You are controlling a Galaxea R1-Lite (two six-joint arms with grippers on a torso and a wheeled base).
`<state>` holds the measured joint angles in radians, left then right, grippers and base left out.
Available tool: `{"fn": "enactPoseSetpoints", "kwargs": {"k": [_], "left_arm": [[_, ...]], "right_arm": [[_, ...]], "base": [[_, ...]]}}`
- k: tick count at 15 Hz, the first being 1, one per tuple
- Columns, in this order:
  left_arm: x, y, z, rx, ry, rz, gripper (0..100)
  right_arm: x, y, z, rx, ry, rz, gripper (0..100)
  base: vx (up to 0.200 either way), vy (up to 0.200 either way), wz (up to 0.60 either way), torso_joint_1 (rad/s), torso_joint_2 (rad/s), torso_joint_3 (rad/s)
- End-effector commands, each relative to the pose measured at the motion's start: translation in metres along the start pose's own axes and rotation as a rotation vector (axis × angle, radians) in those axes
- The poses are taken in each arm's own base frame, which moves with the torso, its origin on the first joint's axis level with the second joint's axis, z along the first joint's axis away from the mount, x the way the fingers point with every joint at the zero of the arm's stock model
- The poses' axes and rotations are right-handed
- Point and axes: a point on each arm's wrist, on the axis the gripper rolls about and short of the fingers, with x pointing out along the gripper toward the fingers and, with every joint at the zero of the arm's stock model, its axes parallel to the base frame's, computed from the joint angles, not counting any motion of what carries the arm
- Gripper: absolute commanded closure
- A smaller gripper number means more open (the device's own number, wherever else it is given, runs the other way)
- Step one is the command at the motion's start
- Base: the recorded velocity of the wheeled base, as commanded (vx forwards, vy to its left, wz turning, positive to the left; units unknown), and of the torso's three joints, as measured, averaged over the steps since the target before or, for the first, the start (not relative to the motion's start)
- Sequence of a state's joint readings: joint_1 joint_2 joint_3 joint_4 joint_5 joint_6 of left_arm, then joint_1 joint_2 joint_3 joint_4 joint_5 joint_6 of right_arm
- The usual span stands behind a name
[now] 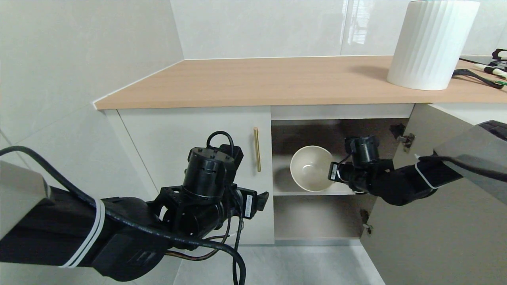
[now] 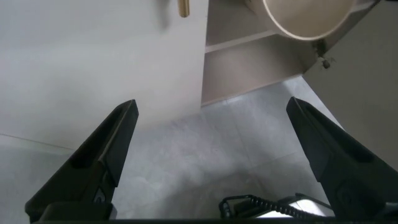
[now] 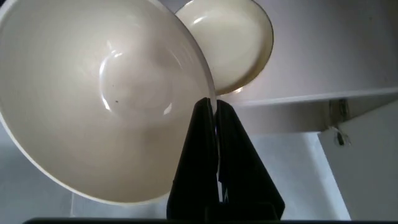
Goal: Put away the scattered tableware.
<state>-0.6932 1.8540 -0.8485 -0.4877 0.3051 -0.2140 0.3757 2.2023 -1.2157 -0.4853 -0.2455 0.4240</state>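
Pinches the rim of the cream bowl [image 3: 106, 93] between the right fingers [image 3: 208, 168], drawn in narrow on the thin wall, one inside and one outside. Holds that bowl tilted on edge, mouth turned out toward the room, in the upper compartment of the open cabinet [image 1: 309, 134]. Just past the fingers, deeper in, finds a second cream dish [image 3: 231, 43] with a dark rim on the shelf [image 3: 292, 99]; cannot tell whether touching the bowl or only close behind it. Beneath the fingers, meets the shelf's front edge and the lower compartment under it. Behind the fingers, alongside the arm, has the cabinet door [image 1: 416, 229] swung open.

Spreads the left fingers [image 2: 99, 162] wide, with nothing between them, over the grey floor [image 2: 211, 149]. Ahead of them, faces the closed door [image 1: 190, 126] with its gold handle [image 1: 257, 149], well apart from the bowl. Higher than both pairs of fingers, carries on the wooden counter [image 1: 257, 83] a white ribbed container [image 1: 431, 43] and dark utensils [image 1: 487, 73] just beside it.
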Motion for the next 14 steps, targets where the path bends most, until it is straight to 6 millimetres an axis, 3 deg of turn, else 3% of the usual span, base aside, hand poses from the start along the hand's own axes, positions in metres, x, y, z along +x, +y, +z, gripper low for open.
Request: {"fn": "enactPoseSetpoints", "kwargs": {"k": [1,8,14], "left_arm": [[0.000,0.000,0.000,0.000,0.001,0.000,0],[0.001,0.000,-0.001,0.000,0.002,0.000,0],[0.001,0.000,-0.001,-0.002,0.002,0.000,0]], "right_arm": [[0.018,-0.009,0.005,0.021,-0.018,-0.024,100],[0.060,-0.027,0.005,0.046,-0.048,-0.095,100],[0.074,-0.037,0.000,0.052,-0.047,-0.140,100]], "base": [[0.000,0.000,0.00,0.000,0.00,0.000],[0.000,0.000,0.00,0.000,0.00,0.000],[0.000,0.000,0.00,0.000,0.00,0.000]]}}
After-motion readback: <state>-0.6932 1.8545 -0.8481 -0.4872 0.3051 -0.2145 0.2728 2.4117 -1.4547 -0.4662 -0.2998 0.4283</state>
